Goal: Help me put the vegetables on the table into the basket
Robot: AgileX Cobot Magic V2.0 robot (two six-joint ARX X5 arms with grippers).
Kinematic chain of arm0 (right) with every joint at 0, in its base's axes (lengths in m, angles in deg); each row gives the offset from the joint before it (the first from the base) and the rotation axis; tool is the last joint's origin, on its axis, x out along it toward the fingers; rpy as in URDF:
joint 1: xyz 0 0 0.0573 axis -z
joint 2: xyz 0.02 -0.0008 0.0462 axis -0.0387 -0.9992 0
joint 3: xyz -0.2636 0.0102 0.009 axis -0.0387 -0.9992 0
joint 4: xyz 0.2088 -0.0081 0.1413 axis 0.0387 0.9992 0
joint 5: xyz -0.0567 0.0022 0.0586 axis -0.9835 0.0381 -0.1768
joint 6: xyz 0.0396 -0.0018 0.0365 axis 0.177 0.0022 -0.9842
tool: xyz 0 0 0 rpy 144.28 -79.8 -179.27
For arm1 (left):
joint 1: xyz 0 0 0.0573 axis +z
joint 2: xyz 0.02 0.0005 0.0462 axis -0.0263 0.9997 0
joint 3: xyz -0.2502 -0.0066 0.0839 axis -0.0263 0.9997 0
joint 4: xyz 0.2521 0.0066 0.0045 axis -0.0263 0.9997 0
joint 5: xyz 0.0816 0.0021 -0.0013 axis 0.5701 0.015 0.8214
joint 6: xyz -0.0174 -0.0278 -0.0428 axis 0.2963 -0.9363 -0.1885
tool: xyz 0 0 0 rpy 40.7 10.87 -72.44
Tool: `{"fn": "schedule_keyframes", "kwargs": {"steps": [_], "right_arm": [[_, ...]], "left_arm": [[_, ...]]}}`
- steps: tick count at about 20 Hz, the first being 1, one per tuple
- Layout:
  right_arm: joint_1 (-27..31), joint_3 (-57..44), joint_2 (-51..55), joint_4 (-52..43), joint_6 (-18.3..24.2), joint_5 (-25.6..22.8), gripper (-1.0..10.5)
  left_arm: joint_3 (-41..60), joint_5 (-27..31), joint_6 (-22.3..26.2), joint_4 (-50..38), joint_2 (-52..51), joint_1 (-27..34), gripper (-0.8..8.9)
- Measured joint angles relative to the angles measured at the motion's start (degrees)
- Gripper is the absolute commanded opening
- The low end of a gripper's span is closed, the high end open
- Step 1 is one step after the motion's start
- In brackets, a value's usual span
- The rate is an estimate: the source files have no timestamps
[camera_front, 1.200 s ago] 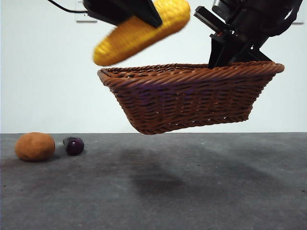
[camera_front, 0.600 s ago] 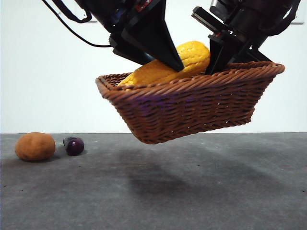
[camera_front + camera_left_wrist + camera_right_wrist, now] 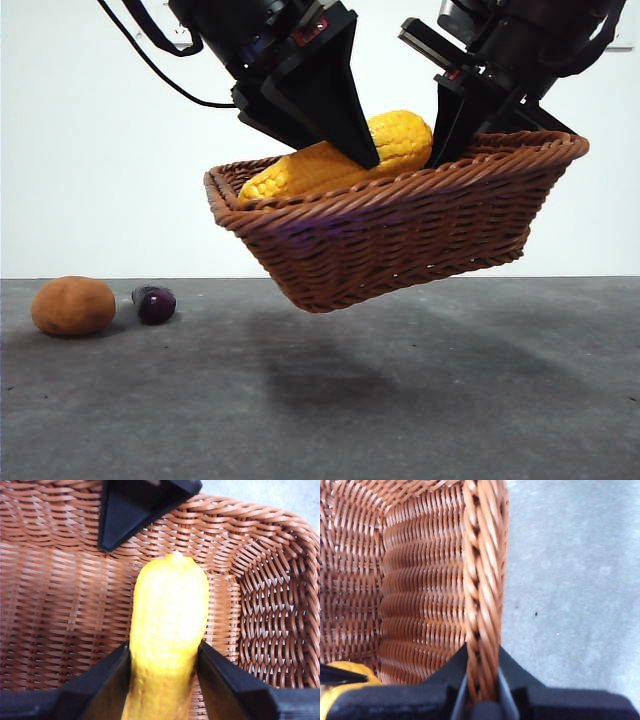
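The left gripper point(image 3: 165, 655) is clamped on the yellow corn cob point(image 3: 169, 630), one black jaw pressed against each flank, and holds it inside the basket point(image 3: 60, 605) with the cob's rounded end close to the far woven wall. In the front view this gripper point(image 3: 365, 158) comes down from above and the cob point(image 3: 340, 158) lies slanted, its thicker end raised above the braided rim and its narrower end sunk below the rim on the opposite side. The right gripper point(image 3: 482, 685) is pinched on the basket's braided rim point(image 3: 485, 580), one jaw inside the wall and one outside, and in the front view it point(image 3: 450, 140) carries the basket point(image 3: 400, 235) clear of the table point(image 3: 400, 400), tilted so that the gripped side rides higher. The cob is bright yellow with a bumpy kernel surface; only a small yellow part of it point(image 3: 342, 685) shows at the edge of the right wrist view. The basket is dark brown wicker with flared sides, and its shadow falls on the dark grey table beneath. Well off to one side on the table lie the orange-brown potato point(image 3: 73, 305) and, just beside it but not visibly touching, the small dark purple eggplant point(image 3: 154, 304). The right gripper's jaw point(image 3: 135, 507) also shows inside the basket in the left wrist view, near the cob's end but apart from it.
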Motion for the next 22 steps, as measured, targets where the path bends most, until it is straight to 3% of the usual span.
{"fn": "schedule_keyframes", "kwargs": {"steps": [1,9,12,14,19,22], "right_arm": [[-0.07,0.0,0.0,-0.24,0.02,0.15,-0.1],[-0.26,0.0,0.0,-1.2,0.22,0.92,-0.1],[1.01,0.0,0.0,-2.25,0.63,-0.68,-0.1],[2.86,0.0,0.0,-2.8,0.72,-0.7,-0.1],[5.01,0.0,0.0,-2.73,2.47,-0.46,-0.1],[5.01,0.0,0.0,-2.78,3.72,-0.44,-0.1]], "left_arm": [[0.0,0.0,-0.5,0.26,0.0,0.0,4.38],[0.0,-1.27,-5.4,2.16,-0.17,0.0,4.4],[-0.02,-0.5,-6.8,3.65,-5.84,0.02,4.4],[-2.05,3.8,-8.63,5.4,-11.72,0.68,4.4],[-9.99,24.59,-15.32,16.9,-17.77,10.27,4.41],[-10.05,23.34,-21.14,17.86,-15.61,21.24,4.42]]}}
